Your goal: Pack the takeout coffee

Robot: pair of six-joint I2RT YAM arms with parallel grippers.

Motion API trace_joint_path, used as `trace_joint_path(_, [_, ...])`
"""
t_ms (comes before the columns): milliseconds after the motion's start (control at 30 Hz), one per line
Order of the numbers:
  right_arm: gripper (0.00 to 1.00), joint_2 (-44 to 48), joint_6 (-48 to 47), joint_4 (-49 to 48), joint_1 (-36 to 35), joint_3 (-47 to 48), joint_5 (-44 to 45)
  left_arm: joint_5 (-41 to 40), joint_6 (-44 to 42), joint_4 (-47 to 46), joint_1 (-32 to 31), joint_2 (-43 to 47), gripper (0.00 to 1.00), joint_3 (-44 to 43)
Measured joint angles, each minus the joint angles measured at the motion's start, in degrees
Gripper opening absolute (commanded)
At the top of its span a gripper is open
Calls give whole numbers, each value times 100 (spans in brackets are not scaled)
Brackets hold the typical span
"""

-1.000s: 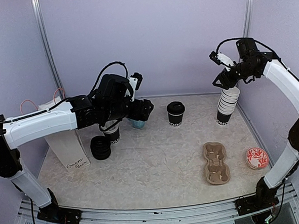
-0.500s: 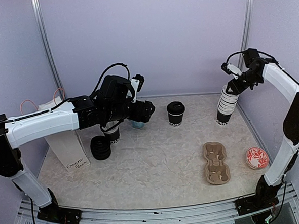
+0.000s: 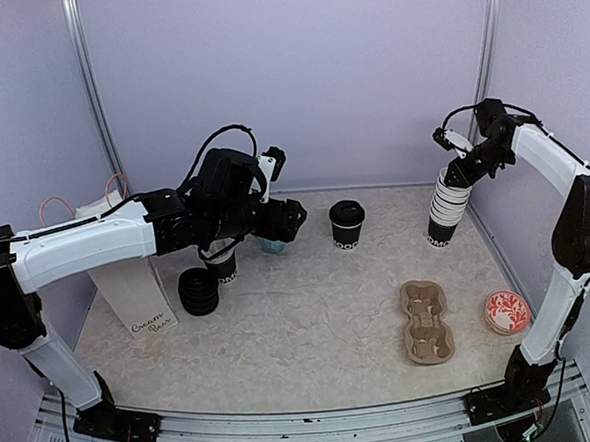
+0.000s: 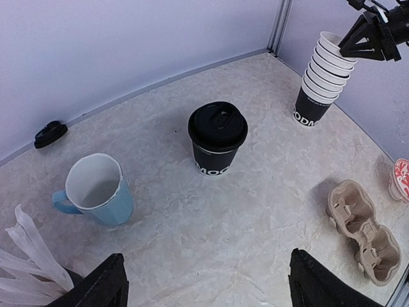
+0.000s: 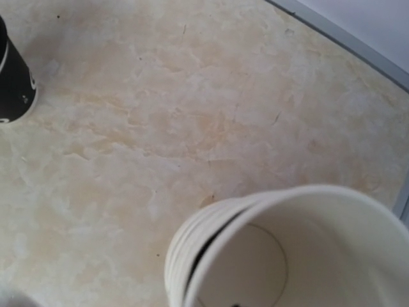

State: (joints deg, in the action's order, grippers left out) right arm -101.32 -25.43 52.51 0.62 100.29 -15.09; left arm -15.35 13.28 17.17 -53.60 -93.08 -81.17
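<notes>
Now: left claw [image 4: 208,259] spread wide over the table, right claw [image 3: 453,172] at the top of the stack of cups [image 4: 323,77].
Left claw's fingers [image 4: 105,284] stand far apart with nothing between them. The lidded takeout coffee cup [image 4: 217,137] stands upright straight ahead of it, clear of both fingers, and the light blue mug [image 4: 96,192] sits ahead to its left. The right claw meets the rim of the uppermost cup of the stack, which rises directly beneath it. Whether its jaws have closed on that rim cannot be told. The cardboard carrier [image 3: 426,321] lies flat well apart from the right claw, below it and nearer the arm bases.
</notes>
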Motion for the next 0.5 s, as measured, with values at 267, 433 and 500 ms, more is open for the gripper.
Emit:
trace_joint_path(267, [7,-111,4,68,2,136,-55,2,28,0,0,0,85,0])
trace_joint_path(433, [0,-111,17,160,4,295,-72,4,37,0,0,0,85,0])
trace_joint_path(500, [0,-111,20,216,4,374,-74,4,37,0,0,0,85,0])
